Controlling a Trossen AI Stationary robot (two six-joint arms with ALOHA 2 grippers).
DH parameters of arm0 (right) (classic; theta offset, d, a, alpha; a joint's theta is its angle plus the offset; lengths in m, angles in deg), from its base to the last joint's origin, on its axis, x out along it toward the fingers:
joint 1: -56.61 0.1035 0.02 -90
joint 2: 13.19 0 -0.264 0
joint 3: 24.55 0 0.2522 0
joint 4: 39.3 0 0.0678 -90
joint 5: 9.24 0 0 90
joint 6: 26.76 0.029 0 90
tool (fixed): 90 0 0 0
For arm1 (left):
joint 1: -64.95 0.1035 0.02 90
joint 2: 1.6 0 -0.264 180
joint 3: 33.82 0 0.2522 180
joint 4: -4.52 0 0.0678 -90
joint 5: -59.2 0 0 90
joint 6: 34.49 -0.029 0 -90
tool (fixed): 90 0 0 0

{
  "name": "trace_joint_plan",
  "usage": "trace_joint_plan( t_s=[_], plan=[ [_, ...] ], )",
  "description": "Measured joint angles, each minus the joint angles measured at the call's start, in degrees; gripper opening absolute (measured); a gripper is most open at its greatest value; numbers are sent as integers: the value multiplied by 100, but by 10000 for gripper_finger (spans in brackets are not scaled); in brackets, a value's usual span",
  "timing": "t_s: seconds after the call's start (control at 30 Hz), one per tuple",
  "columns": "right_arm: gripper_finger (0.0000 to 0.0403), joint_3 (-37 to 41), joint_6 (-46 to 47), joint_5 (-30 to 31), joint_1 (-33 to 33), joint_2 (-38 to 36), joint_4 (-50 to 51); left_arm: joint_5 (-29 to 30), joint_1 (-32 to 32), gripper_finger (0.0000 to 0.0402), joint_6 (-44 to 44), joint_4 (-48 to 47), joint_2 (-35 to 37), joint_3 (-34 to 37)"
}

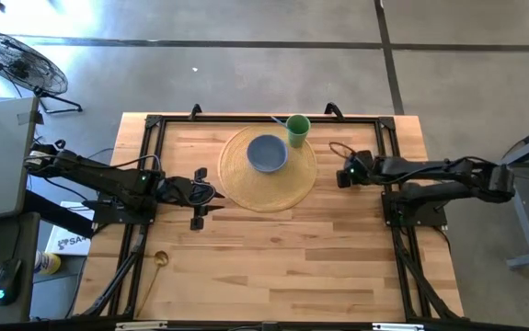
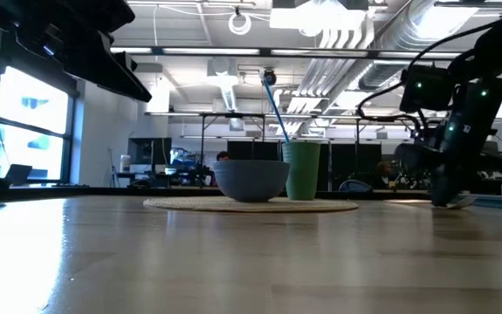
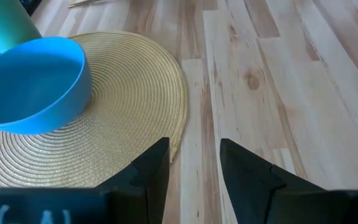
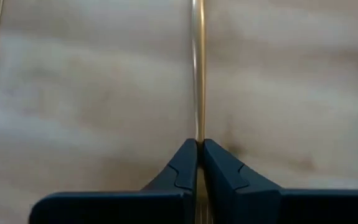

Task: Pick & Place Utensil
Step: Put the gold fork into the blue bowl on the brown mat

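Observation:
My right gripper stands low over the table just right of the round woven placemat, shut on a thin gold utensil handle. On the mat rests a blue bowl. A green cup stands at the mat's far edge with a blue utensil upright in it. My left gripper hovers open at the mat's left edge, holding nothing. A gold spoon lies flat near the table's near left corner. My right gripper pinches the thin gold handle between its two shut fingers. The fingers come down at it from above, as the low view shows. The handle runs straight on past the fingertips over the wood. I cannot tell whether it is lifted.
A black frame runs round the table's edges. Bare wood lies between the mat and the near edge. A loop of cable lies beside the right gripper. A fan stands on the floor beyond the far left corner.

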Motion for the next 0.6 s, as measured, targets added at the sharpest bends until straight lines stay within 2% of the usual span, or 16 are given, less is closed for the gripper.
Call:
trace_joint_plan(
  t_s=[0.3, 0.47, 0.6],
  plan=[
    [8, -357, 1482, -800, 1861, 9, 801, -3, 0, 138, 4, -38, 0, 0],
    [7, -483, 2388, -662, 3133, 96, 858, -11, -2, 138, 6, -35, 0, 0],
    [7, -676, 2881, -335, 3967, 575, 770, -13, 0, 138, 6, -32, 0, -2]
  ],
)
